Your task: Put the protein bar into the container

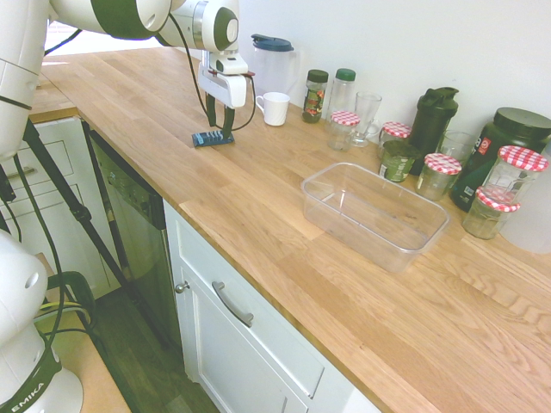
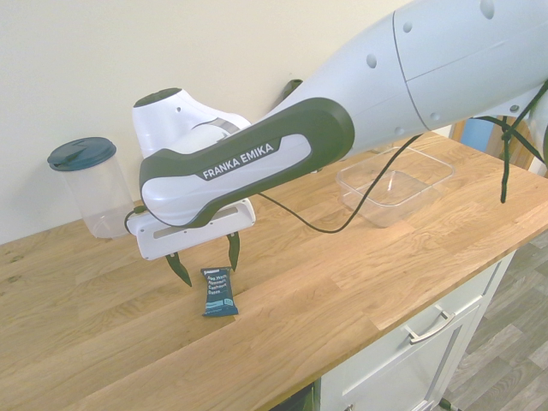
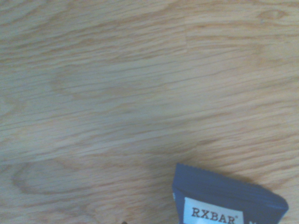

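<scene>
The protein bar (image 1: 213,138) (image 2: 219,292), in a dark blue wrapper with white print, lies flat on the wooden counter near its back left. The wrist view shows one end of the protein bar (image 3: 224,200). My gripper (image 1: 220,123) (image 2: 208,267) hangs low just above the bar's far end, open, with nothing between its fingers. The container (image 1: 392,249) (image 2: 377,210), a large clear plastic tub with no lid, stands empty further right along the counter, well away from the gripper.
A white mug (image 1: 275,108) and a clear pitcher with a blue lid (image 1: 274,62) (image 2: 92,184) stand by the wall behind the bar. Red-checked-lid jars (image 1: 441,175), glasses and dark bottles (image 1: 433,119) crowd behind the tub. The counter's front edge (image 1: 258,267) runs above white cabinets.
</scene>
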You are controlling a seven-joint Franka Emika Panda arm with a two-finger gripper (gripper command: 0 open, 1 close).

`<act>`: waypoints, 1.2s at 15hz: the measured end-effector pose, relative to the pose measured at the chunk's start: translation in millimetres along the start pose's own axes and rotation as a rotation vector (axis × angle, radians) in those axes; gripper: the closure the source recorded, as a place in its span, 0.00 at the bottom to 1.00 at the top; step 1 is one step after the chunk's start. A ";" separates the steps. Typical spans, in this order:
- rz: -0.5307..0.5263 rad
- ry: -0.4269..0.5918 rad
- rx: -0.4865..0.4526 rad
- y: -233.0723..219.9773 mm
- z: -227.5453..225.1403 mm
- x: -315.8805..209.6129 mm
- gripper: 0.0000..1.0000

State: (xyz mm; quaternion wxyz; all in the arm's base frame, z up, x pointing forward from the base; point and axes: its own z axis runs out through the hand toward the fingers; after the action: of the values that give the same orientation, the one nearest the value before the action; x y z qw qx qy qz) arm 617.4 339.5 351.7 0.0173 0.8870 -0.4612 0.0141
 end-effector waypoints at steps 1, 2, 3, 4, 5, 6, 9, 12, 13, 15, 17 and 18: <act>-0.010 -0.005 -0.002 0.3 1.8 3.5 0.00; -0.019 -0.012 -0.004 0.3 3.7 5.3 0.00; -0.025 -0.017 -0.006 0.3 5.7 6.7 0.00; -0.029 -0.020 -0.009 0.2 8.3 7.5 0.00; -0.033 -0.021 -0.013 0.1 11.9 7.5 0.00; -0.036 -0.023 -0.019 -0.3 16.9 8.1 0.00; -0.047 -0.031 -0.012 -4.2 19.3 10.5 1.00; -0.057 -0.033 -0.009 -4.8 19.4 10.9 1.00; -0.058 -0.033 -0.008 -5.0 19.2 10.7 1.00; -0.061 -0.034 -0.008 -5.5 19.2 10.9 1.00; -0.064 -0.037 -0.007 -6.2 19.2 10.8 1.00; -0.065 -0.040 -0.007 -6.2 19.6 10.5 1.00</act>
State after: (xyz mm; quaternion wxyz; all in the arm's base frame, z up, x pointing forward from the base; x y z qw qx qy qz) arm 628.7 333.6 332.5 0.0117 0.9015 -0.4325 -0.0058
